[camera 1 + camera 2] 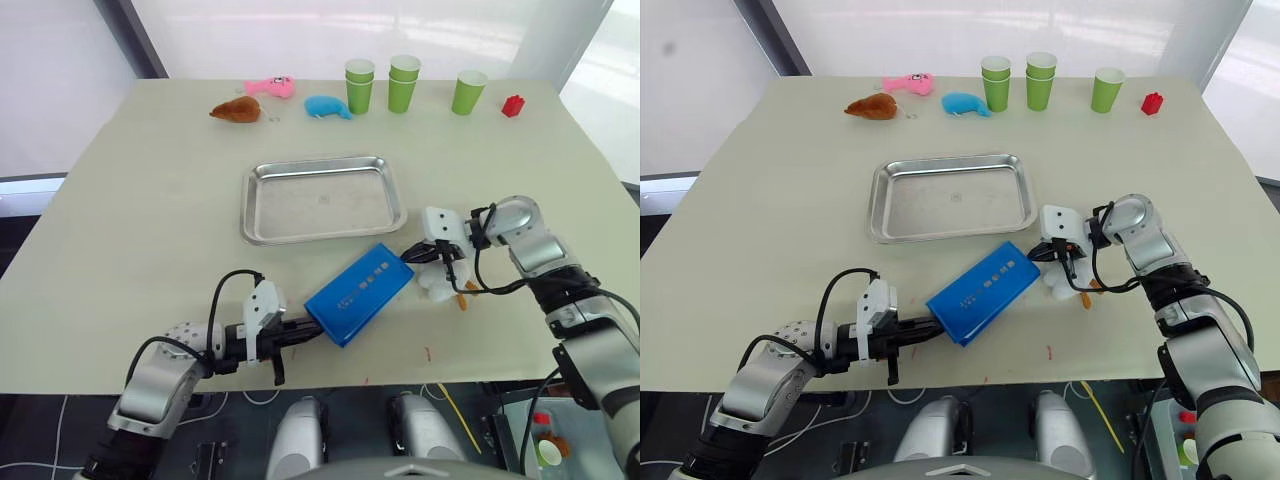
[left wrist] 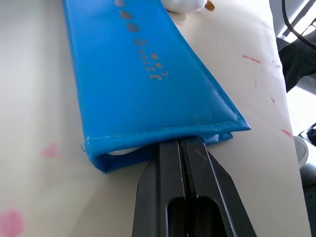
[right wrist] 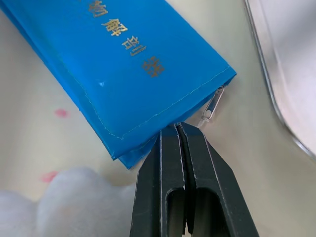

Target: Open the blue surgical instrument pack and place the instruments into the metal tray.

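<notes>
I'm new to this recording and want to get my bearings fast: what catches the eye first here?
The flat blue fabric instrument pack lies closed on the table's near side, with the left hand shut at its near end and the right hand shut at its far end. Just beyond it sits the empty shiny steel tray. Green paper cups and small toys line the far edge.

pale table (image 1: 120, 220) before bright white windows (image 1: 300, 30)
</notes>
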